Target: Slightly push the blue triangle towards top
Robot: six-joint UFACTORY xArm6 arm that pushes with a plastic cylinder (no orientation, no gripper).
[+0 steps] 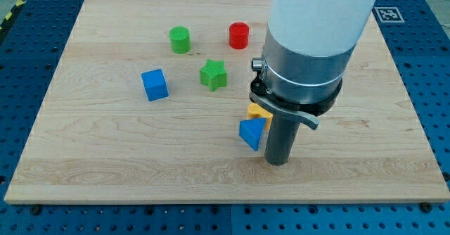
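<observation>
Beside blue triangle (252, 133), my tip (278, 162), board's bottom edge near

The desk (105, 157) is pale wood with fine grain, on a dark blue perforated base (21, 52). On it sit a blue triangle (252, 133), yellow block (257, 111), blue cube (155, 84), green star (213, 74), green cylinder (180, 39) and red cylinder (239, 35). The arm (316, 24) is white and silver-grey.

Wooden board (105, 164) carries blue triangle (251, 133) and yellow block (257, 112), both near my tip (278, 162) on the view's left; green star (213, 74), blue cube (155, 84), green cylinder (180, 39), red cylinder (239, 35) further up-left.
</observation>
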